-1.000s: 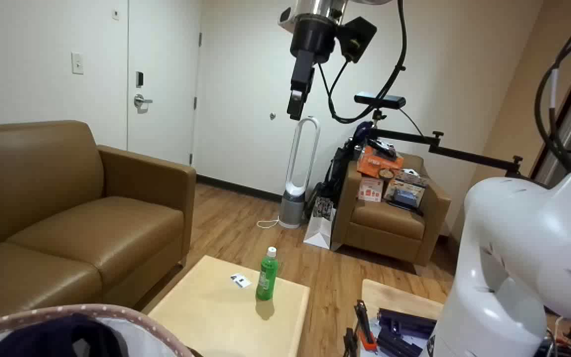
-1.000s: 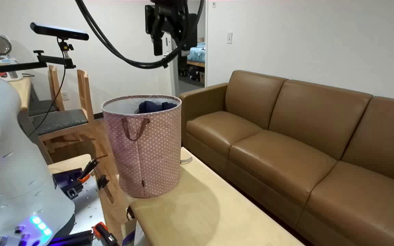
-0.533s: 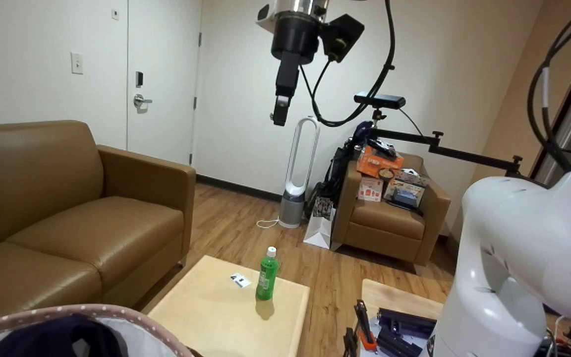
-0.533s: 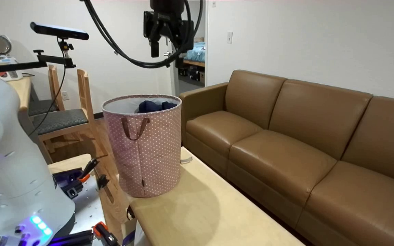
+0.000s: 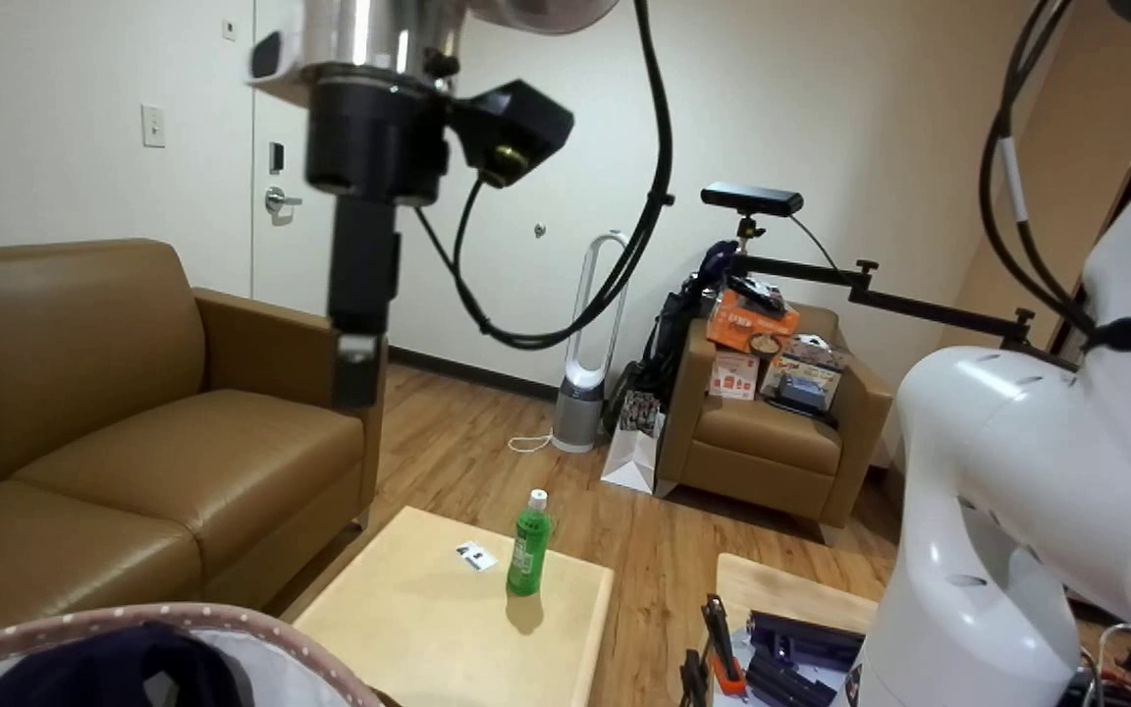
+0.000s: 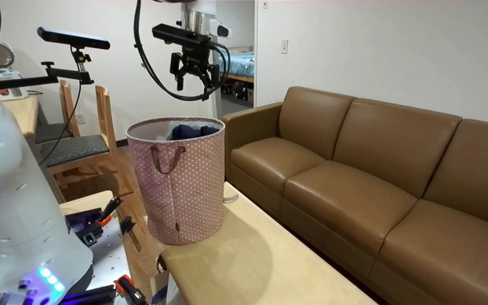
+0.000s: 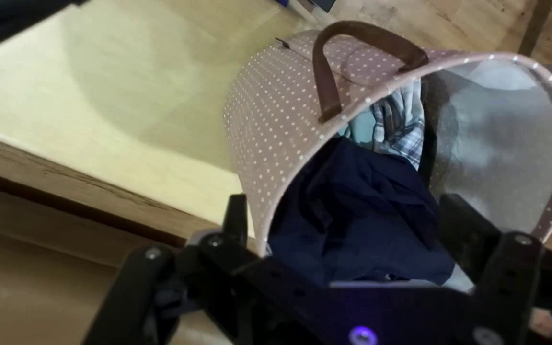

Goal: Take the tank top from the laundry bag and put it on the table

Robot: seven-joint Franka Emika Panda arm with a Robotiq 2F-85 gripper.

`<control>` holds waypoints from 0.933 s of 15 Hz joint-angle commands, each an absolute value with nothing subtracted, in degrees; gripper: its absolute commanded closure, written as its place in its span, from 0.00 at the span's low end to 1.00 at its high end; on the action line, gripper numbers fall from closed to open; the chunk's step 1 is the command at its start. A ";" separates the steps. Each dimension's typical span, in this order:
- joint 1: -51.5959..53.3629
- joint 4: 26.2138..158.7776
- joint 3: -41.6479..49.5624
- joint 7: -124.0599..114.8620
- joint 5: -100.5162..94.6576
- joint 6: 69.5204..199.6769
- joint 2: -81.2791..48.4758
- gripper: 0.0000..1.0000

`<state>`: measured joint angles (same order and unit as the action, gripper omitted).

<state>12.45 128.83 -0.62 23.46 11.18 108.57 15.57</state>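
Note:
The tank top (image 7: 362, 211), a crumpled dark navy cloth, lies in the laundry bag; it also shows in both exterior views (image 5: 104, 668) (image 6: 191, 132). The laundry bag (image 7: 276, 129) is pink with white dots and a brown handle, and stands upright at one end of the table (image 6: 244, 262); its rim shows in an exterior view (image 5: 232, 619). The table's light wood top also shows in an exterior view (image 5: 428, 628). My gripper (image 6: 193, 91) is open and empty, pointing down above the bag's rim, apart from it. In the wrist view, its fingers (image 7: 345, 206) flank the cloth.
A green bottle (image 5: 528, 545) and a small card (image 5: 476, 556) are on the table. Plaid and teal clothes (image 7: 400, 124) lie beside the navy cloth in the bag. A brown sofa (image 6: 333, 190) runs along the table. Cables hang beside the arm.
My gripper has moved down and toward the bag: left and lower, appearing larger, in one exterior picture, lower and slightly left in another. The bag, cloth and bottle have not moved.

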 commanded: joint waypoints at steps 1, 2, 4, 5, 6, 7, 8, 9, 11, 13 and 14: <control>14.68 126.99 -7.81 16.29 11.55 115.96 6.82 0.00; 15.43 126.40 -9.73 13.61 11.29 118.21 3.98 0.00; 16.36 125.37 -12.57 9.62 9.55 121.60 -0.71 0.00; 16.82 125.05 -13.84 7.26 7.24 123.53 -3.09 0.00; 17.21 124.49 -14.56 5.85 5.55 124.32 -5.02 0.00; 17.71 123.84 -15.22 3.29 2.41 125.10 -7.29 0.00; 18.12 123.32 -15.37 1.36 -0.23 124.96 -8.81 0.00; 18.65 122.35 -15.36 -1.16 -3.38 124.93 -10.84 0.00; 19.82 121.23 -14.80 -5.05 -8.96 125.58 -13.55 0.00; 20.69 120.61 -14.41 -7.20 -13.29 127.02 -15.13 0.00; 21.05 120.30 -14.36 -7.21 -15.04 127.85 -15.80 0.00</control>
